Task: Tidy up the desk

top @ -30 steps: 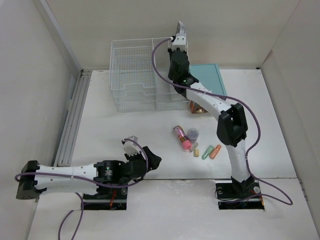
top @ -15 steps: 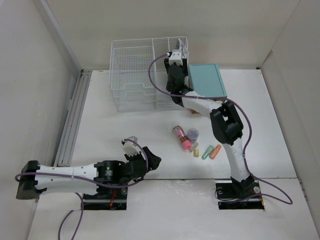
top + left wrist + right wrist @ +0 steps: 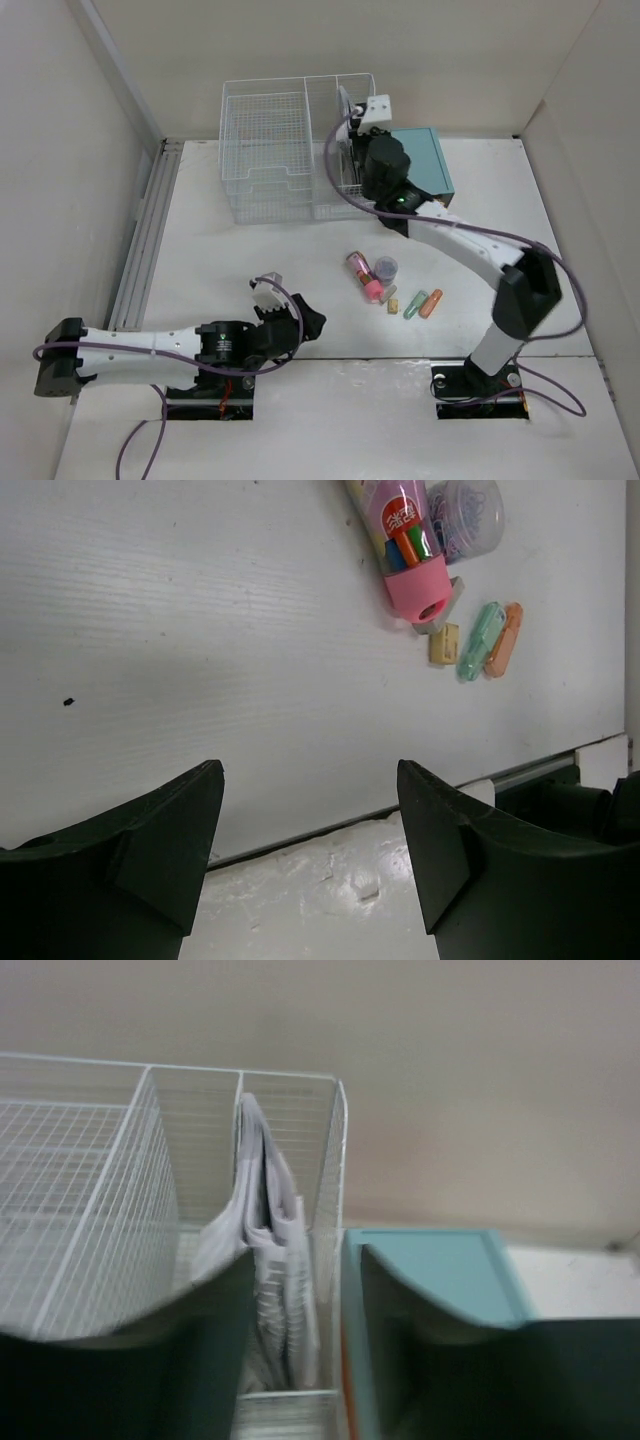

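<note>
- White bench (image 3: 200,240) carries everything and runs from the near edge by the arm bases to the far wall.
- Left pincer (image 3: 305,780) lies low over the near left part, jaws spread wide and holding nothing.
- Wire rack (image 3: 265,150) stands at the far side, and its narrow right slot holds a folded cloth (image 3: 268,1260).
- Right pincer (image 3: 305,1260) hovers high just in front of that slot, jaws apart and, as far as I can judge, empty. The cloth looks put away, so this step seems about done.
- Loose things lie right of the middle: a pink pen tube (image 3: 365,278) touching a clear jar (image 3: 386,267), a small yellow block (image 3: 391,302), and a green marker (image 3: 414,303) beside an orange marker (image 3: 431,303). The next move likely calls for bringing an arm down to one of these, with the jaws set across its narrow side.
- Teal box (image 3: 430,160) stands just right of the rack, partly hidden behind the right arm.
- From above, the right fingers are hard to pick out against the mesh, and the wrist view is blurred.
</note>
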### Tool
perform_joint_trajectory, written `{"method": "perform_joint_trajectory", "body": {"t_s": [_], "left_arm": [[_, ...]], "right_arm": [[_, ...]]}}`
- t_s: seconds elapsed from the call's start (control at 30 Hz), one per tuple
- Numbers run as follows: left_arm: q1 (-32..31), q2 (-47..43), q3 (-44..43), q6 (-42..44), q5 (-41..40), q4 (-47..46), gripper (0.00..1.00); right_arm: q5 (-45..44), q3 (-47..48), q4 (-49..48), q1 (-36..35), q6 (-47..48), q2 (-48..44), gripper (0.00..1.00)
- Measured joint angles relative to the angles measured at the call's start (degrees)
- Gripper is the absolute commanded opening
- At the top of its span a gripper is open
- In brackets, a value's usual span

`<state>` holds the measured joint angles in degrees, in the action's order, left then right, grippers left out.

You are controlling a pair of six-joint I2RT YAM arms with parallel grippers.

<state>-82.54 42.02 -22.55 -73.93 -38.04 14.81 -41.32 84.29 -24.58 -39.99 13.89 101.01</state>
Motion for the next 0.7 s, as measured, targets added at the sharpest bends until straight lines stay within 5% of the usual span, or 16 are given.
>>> {"method": "perform_joint_trajectory", "body": {"t_s": [0.07,0.17,0.27,0.3,0.33,0.5,0.6,0.7], "left_arm": [[0.0,2.3,-0.4,1.1,-0.5,-1.1,0.63],[0.3,7.4,-2.1,2.4,-1.8,-3.5,0.55],[2.6,13.7,-4.8,2.8,-2.6,-6.1,0.50],[3.9,15.9,-5.9,3.0,-2.7,-6.9,0.49],[5.4,18.0,-7.0,3.3,-2.6,-7.8,0.49],[16.4,26.6,-10.4,6.2,2.7,-17.1,0.47],[20.8,32.7,-13.5,6.7,5.1,-20.7,0.65],[22.5,40.1,-18.5,7.0,8.3,-23.2,0.69]], "right_arm": [[4.4,-3.0,5.5,-0.5,-1.5,-7.5,0.00],[14.7,-6.1,15.5,0.7,-4.5,-17.9,0.00],[27.1,-8.9,24.8,6.4,-8.0,-26.4,0.42],[30.6,-11.2,26.7,9.0,-8.9,-29.0,0.65],[33.8,-13.9,28.8,11.4,-9.9,-31.6,0.72],[47.5,-27.0,36.0,20.0,-14.8,-38.2,0.76],[54.6,-31.6,37.6,23.5,-18.3,-37.9,0.76],[58.7,-33.0,37.8,25.9,-21.7,-36.3,0.76]]}}
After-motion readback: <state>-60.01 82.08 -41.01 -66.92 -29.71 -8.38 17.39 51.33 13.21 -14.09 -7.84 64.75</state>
